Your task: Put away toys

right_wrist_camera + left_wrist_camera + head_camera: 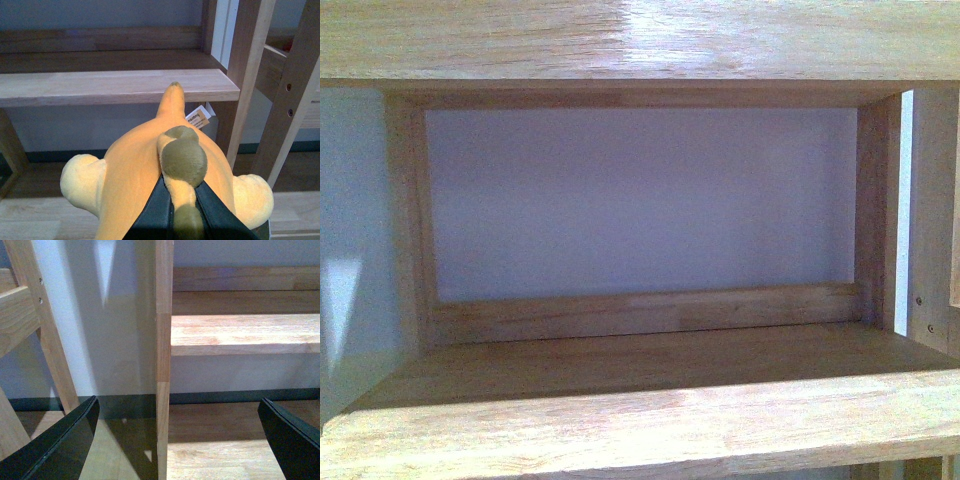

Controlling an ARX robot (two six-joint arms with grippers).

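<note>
**Right arm carrying the toy toward the shelf.** The orange-yellow plush toy (145, 175) is held by the right tool (181, 196). Its jaws are closed narrowly on an olive-coloured knob on the toy's back, and the soft body bulges out around the grip. The toy is seen short of the front edge of the shelf board (115, 86), with a paper label (198, 120) showing near its pointed tip. The left tool (178, 405) is spread wide and holds nothing; it faces a wooden upright (163, 340).

The step in hand is judged to be the carry into the compartment. Because only a small appendage is gripped, some swing and sag of the body is to be expected, so a slow, level approach is advised. The underside should be raised clear of the board's edge before the toy is moved inward. Release is best made deep on the lower board (650, 420), where a rounded body is less likely to roll out.

The nearest obstacle is the post (247, 75), just beside the toy's flank. In the front view, ample open room is offered between the top board (620, 40) and the lower board, up to the back panel (640, 200).
</note>
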